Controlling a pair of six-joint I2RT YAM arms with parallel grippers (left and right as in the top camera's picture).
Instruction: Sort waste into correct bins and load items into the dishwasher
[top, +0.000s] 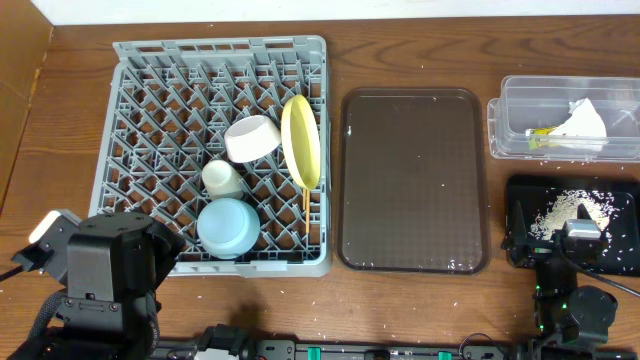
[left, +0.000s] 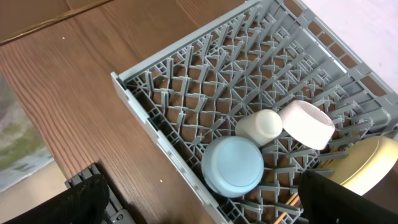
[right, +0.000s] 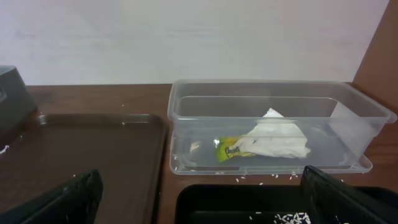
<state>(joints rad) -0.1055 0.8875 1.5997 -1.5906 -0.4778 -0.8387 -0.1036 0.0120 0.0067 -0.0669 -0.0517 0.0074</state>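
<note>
While left gripper (left: 206, 198) and right gripper (right: 205, 199) gape wide, empty, we see the napkin (right: 280, 142) in the tub (right: 181, 118) at the tabletop's (top: 400, 50) right edge

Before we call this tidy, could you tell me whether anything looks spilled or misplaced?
Yes: a few whitish crumbs lie loose on the table between the clear tub and the black bin; more dot the far edge of the brown tray.

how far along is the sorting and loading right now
Nearly finished. Done: light blue cup, small white cup, white bowl, yellow plate and chopsticks sit in the dish rack; the napkin is in the clear tub, crumbs in the black bin. In hand: nothing; left end effector and right end effector stand open. Left: perhaps specks on the brown tray.
</note>
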